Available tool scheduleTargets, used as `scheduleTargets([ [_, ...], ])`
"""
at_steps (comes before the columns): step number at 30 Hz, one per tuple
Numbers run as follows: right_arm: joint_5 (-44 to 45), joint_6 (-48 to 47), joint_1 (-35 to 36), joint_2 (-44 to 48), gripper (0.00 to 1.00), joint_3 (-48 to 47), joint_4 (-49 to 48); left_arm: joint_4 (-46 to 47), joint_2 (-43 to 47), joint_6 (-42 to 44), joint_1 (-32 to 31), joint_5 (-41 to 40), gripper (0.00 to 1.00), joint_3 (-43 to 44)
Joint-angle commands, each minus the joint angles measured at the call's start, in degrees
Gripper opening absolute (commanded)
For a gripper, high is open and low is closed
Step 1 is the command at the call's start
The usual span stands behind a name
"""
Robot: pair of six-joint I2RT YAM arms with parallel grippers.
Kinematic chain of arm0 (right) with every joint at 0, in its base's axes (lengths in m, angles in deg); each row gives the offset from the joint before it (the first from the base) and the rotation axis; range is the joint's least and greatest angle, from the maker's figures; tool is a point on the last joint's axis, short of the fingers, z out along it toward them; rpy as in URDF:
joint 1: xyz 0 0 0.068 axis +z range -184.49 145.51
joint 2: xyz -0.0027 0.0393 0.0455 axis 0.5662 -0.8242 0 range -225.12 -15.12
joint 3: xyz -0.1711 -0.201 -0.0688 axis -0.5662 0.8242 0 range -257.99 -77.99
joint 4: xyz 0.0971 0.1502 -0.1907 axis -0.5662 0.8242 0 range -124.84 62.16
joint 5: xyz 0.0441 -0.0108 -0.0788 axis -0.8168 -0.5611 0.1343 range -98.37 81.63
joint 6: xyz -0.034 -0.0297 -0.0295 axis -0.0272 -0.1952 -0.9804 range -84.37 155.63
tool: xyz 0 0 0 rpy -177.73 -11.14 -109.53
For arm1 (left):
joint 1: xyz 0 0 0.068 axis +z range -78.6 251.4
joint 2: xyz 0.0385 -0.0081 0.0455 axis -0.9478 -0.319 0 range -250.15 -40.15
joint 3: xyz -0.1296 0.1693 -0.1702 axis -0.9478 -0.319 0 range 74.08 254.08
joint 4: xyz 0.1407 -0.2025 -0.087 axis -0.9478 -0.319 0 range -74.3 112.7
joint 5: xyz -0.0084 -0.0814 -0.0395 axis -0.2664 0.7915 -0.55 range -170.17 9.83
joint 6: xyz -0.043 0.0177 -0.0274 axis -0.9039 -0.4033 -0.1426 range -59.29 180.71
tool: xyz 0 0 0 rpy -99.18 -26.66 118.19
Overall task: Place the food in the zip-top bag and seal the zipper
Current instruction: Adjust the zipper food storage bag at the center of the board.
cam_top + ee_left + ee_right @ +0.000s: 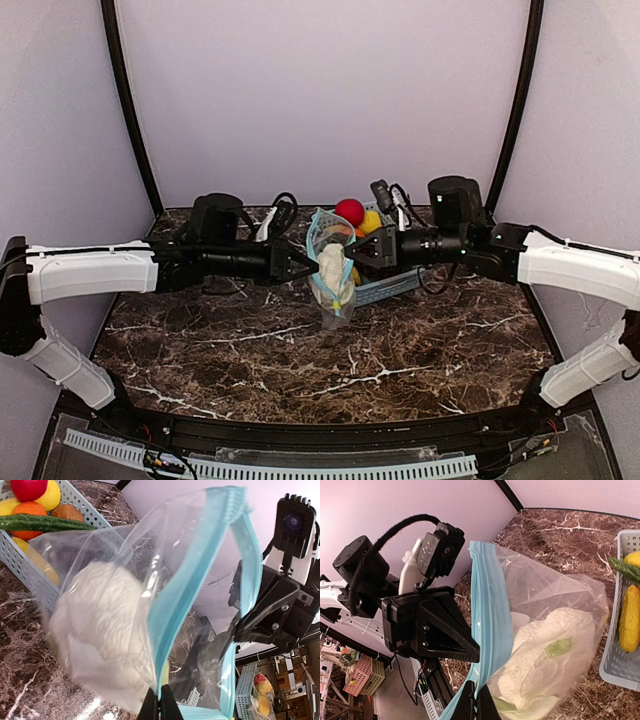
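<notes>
Clear plastic zip-top bag (pixel 333 292), white lumpy cauliflower (pixel 547 667) inside, is held upright over the marble counter (pixel 300 355). Level, facing arms: left end effector (pixel 308 262) and right end effector (pixel 352 256) each clamp its light-blue zipper strip (pixel 172 602). Film blurs other contents.

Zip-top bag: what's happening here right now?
Both arms hold the zip-top bag between them. The left gripper and the right gripper are each shut on the light-blue zipper, on opposite sides of the mouth. The cauliflower is inside, with a small light-green piece against it. The mouth looks open, so sealing is not yet done. The basket stands behind.
</notes>
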Motion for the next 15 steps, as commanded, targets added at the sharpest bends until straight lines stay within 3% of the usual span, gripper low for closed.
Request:
scheduleTargets([
  [1, 4.55, -1.55, -0.33, -1.00, 0.00, -0.65, 2.88, -7.41, 1.56, 2.73, -0.28, -5.58, 0.01, -1.29],
  [7, 5.45, 0.50, -0.31, -7.59, 0.00, -0.27, 6.37, -8.87, -1.12, 2.70, -0.28, -7.14, 0.01, -3.42],
  [15, 9.21, -2.73, -0.31, -4.02, 0.00, -2.39, 8.06, -10.30, -0.20, 5.76, -0.11, -7.52, 0.01, 0.66],
])
